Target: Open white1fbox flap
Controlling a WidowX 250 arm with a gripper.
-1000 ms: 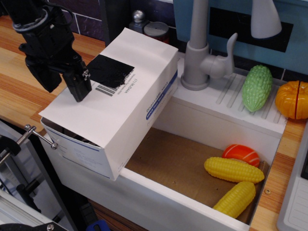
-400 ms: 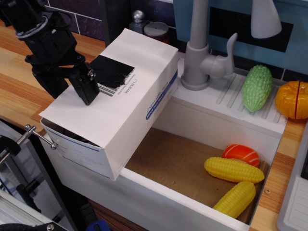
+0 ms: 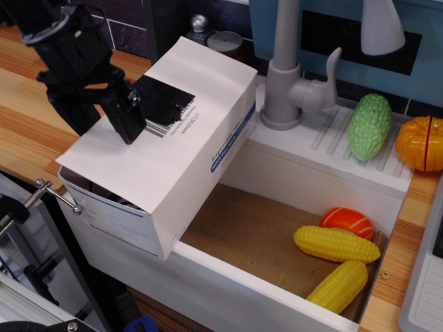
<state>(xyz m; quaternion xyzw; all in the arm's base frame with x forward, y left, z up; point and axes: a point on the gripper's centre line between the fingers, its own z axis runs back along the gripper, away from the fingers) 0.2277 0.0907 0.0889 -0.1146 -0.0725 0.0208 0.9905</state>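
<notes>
The white1fbox (image 3: 163, 149), a large smooth cardboard carton with crisp rectangular faces, sits tilted across the left rim of the sink (image 3: 291, 181), its near end overhanging the front edge. Its broad top panel, the flap (image 3: 149, 145), is slightly raised at its left edge; it carries a matte black patch (image 3: 164, 101) and a barcode, while a blue printed strip (image 3: 232, 138) runs along the long side wall. At the near end a dark gap shows under the panel.

The black tool (image 3: 104, 117) hangs over the box's far-left edge with its 2 blocky fingers spread. 1 finger (image 3: 127, 116) lies over the flap beside the patch, the other (image 3: 73, 114) reaches behind and under the flap's left edge. Contact with the cardboard cannot be told.

Inside the brown-floored basin lie 2 knobbly yellow toy corn cobs (image 3: 337, 243) and a glossy orange piece (image 3: 347, 223). A bumpy green gourd (image 3: 369, 126) and a ribbed orange pumpkin (image 3: 420, 142) rest on the grooved drainboard beside the grey tap (image 3: 285, 69).
</notes>
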